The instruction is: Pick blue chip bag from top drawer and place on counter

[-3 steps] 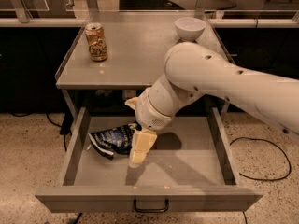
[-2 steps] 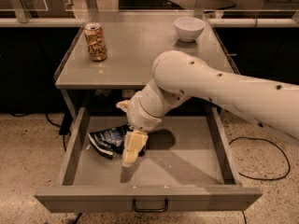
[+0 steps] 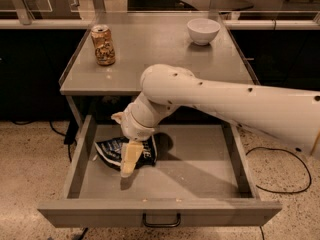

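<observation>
The gripper has slid left over the blue chip bag, perhaps touching; jaws open.

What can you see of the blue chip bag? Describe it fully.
The blue chip bag is a crumpled dark navy foil-looking packet with white edges and white lettering. It lies on the floor of the top drawer, left of centre, apart from the walls. The gripper sits over its middle, hiding part of it; it does not grip the bag.
</observation>
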You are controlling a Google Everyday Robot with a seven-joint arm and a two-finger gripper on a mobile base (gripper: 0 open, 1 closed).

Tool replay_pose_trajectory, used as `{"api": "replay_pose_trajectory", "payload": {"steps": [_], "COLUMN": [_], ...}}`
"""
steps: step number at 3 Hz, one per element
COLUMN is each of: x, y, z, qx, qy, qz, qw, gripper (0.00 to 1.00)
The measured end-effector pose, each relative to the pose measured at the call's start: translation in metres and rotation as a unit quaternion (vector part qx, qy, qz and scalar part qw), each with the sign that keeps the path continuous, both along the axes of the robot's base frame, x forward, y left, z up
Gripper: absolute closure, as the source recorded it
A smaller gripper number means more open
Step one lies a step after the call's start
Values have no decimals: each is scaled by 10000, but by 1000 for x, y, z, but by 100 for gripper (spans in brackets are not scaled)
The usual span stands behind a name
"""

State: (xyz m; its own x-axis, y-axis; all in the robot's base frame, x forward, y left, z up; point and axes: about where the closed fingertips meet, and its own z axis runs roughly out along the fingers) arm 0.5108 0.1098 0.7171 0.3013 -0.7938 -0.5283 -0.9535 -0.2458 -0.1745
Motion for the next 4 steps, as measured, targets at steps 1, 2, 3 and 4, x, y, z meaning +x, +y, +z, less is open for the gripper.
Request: {"api": "replay_pose_trajectory", "payload": {"steps": [1, 2, 3, 4], "x": [6, 9, 9, 18], "y": [5, 10, 16, 9], "z": [-26, -46, -63, -98], "qx": [-315, -478, -523, -665], "qy": [21, 86, 182, 398], "qz": [8, -58, -43, -231], "qw": [9995, 9988, 9985, 9967], "gripper": [0, 0, 0, 0]}}
